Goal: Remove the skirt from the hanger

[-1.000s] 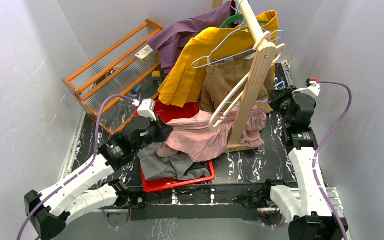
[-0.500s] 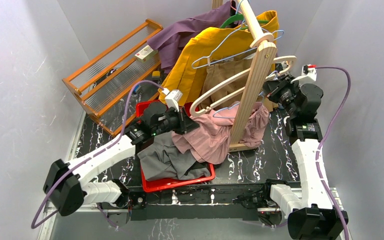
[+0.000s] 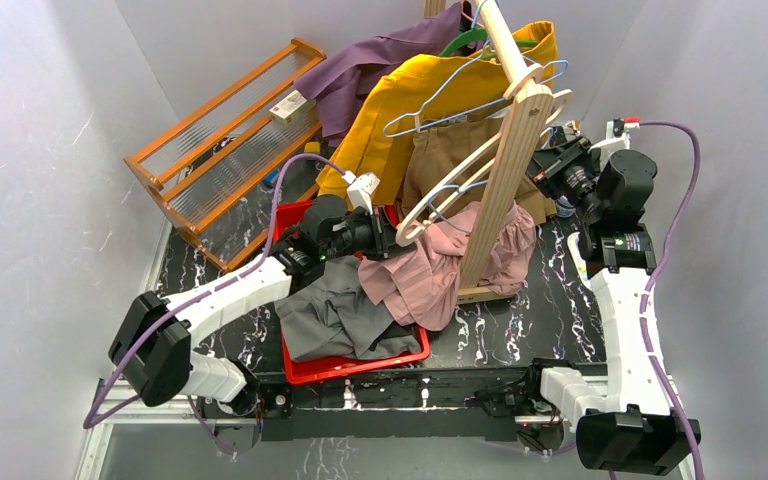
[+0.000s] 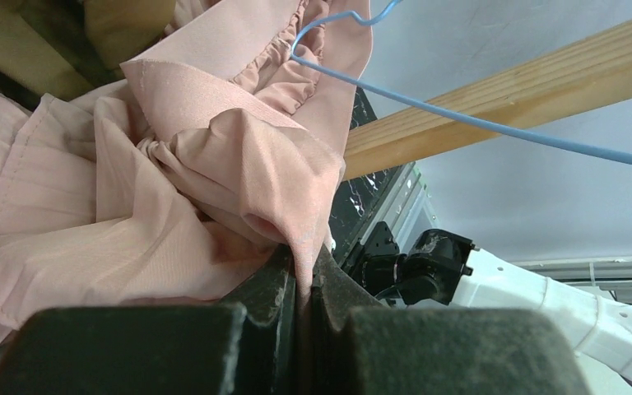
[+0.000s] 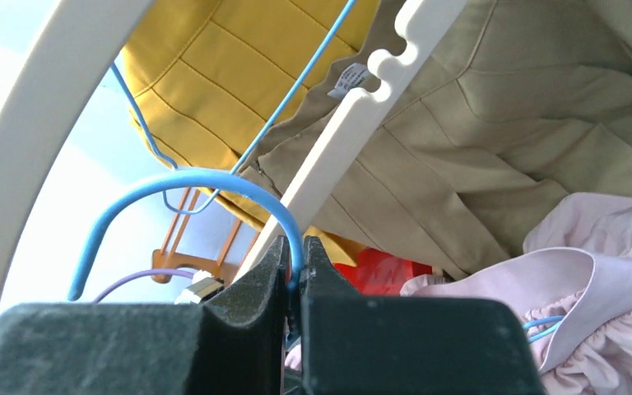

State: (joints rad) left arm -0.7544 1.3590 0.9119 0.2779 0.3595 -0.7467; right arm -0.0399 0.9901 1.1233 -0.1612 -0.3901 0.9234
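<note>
Since the earlier frames the skirt (image 3: 430,285) has gathered from a wide spread over the tray (image 3: 360,368) into a tighter bunch against the foot of the wooden post (image 3: 505,170). It drapes over the tray's far right corner and the grey cloth (image 3: 330,320). The left gripper (image 3: 388,240) has swung in from the near left. It holds a fold of the pink fabric, and the wrist view shows its jaws closed with the cloth pinched between them. The right gripper (image 3: 552,168) has risen beside the post and is clamped on the blue hook of the hanger (image 5: 197,177), so the wire frame sits higher than it did.

Seen from the left wrist, one bent end of the blue wire lies outside the gathered waistband, but the skirt is not yet free. A white hanger (image 3: 460,180) crosses the post just above the skirt, with tan (image 3: 450,150) and yellow (image 3: 390,120) garments hanging behind.

With the hanger lifted and the fabric held low, the two arms now pull against each other, which should help slide the waistband off. I judge the separation under way but unfinished, and the wire end may snag the elastic.
</note>
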